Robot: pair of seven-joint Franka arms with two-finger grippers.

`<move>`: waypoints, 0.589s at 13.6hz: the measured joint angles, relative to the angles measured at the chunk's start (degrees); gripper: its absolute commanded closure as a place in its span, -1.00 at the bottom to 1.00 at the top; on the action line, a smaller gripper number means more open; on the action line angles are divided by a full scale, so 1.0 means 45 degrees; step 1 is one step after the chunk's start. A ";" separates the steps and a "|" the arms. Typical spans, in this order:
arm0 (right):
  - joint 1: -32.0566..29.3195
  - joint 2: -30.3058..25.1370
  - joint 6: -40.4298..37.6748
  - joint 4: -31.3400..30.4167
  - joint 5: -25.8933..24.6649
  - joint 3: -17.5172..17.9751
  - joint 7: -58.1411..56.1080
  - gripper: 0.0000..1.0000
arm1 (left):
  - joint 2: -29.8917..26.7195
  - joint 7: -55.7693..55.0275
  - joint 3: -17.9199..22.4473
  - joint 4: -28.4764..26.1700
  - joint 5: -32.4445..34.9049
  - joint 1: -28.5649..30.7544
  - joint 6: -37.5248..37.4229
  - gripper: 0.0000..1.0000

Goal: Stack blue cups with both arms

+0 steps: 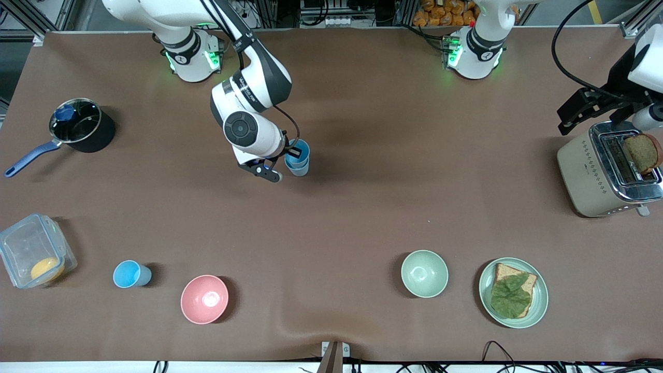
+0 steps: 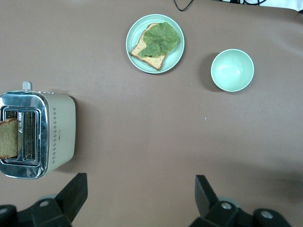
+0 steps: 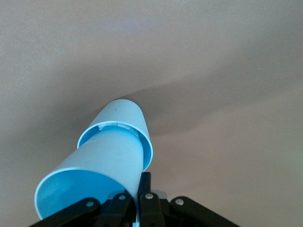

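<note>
My right gripper (image 1: 291, 153) is shut on the rim of a sky-blue cup (image 1: 298, 150) that sits nested in a paler blue cup (image 1: 300, 169) on the table mid-way toward the right arm's base. The right wrist view shows the held cup (image 3: 94, 165) inside the lower cup (image 3: 124, 113), with my right gripper (image 3: 138, 185) pinching the wall. Another sky-blue cup (image 1: 129, 273) stands nearer the front camera, beside the pink bowl (image 1: 204, 299). My left gripper (image 1: 582, 109) is open and empty over the toaster (image 1: 606, 171); its view shows the spread fingers (image 2: 75, 191).
A black pot with a blue handle (image 1: 77, 127) and a clear plastic container (image 1: 31, 248) are at the right arm's end. A pale green bowl (image 1: 424, 273) and a plate with bread and lettuce (image 1: 513, 292) lie near the front edge. The toaster holds toast.
</note>
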 measured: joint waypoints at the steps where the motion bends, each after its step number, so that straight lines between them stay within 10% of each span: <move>1: 0.0000 0.0000 -0.0002 0.0004 0.0000 -0.0008 0.0003 -1.00 | 0.0000 0.0000 -0.0051 0.0000 0.0000 -0.0007 0.0000 -1.00; 8: -0.1380 -0.0586 -0.2271 0.1498 -0.0003 -0.0335 -0.0552 -1.00 | 0.0000 0.0000 -0.0214 -0.0002 -0.0013 -0.0034 -0.0215 -1.00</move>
